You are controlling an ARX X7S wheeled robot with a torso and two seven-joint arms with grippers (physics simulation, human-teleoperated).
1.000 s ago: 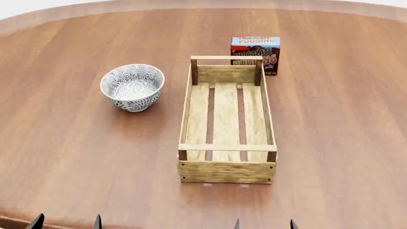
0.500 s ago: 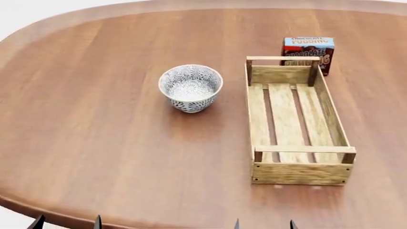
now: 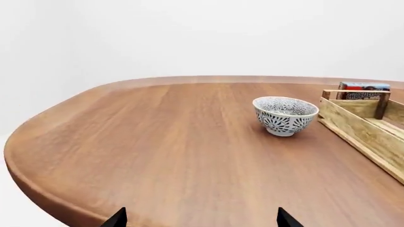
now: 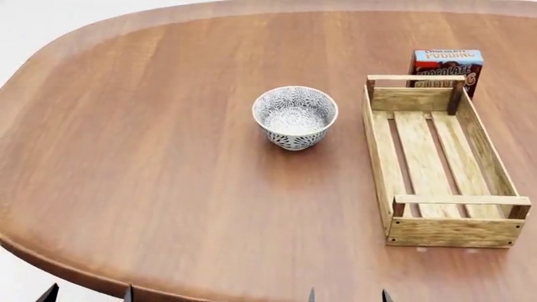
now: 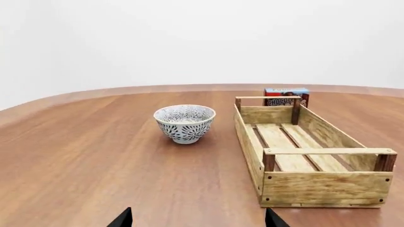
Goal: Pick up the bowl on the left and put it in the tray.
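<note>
The bowl (image 4: 295, 117), white with a grey-blue floral pattern, stands upright on the wooden table (image 4: 168, 176), just left of the tray (image 4: 381, 170), a long light-wood crate with nothing in it. Both wrist views show the bowl (image 3: 285, 115) (image 5: 185, 122) and the tray (image 3: 363, 134) (image 5: 315, 187) well ahead of the fingertips. My left gripper (image 4: 88, 294) (image 3: 200, 218) and right gripper (image 4: 348, 295) (image 5: 197, 218) hang open at the table's near edge, nothing between their tips, only the dark fingertips showing.
A chocolate pudding box (image 4: 446, 68) stands behind the tray's far end. The table's rounded edge (image 4: 50, 251) curves along the near left, with white floor beyond it.
The head view has swung left: bowl, tray and box have shifted right in the picture and more of the table's left edge shows. The fingertips stay at the bottom edge.
</note>
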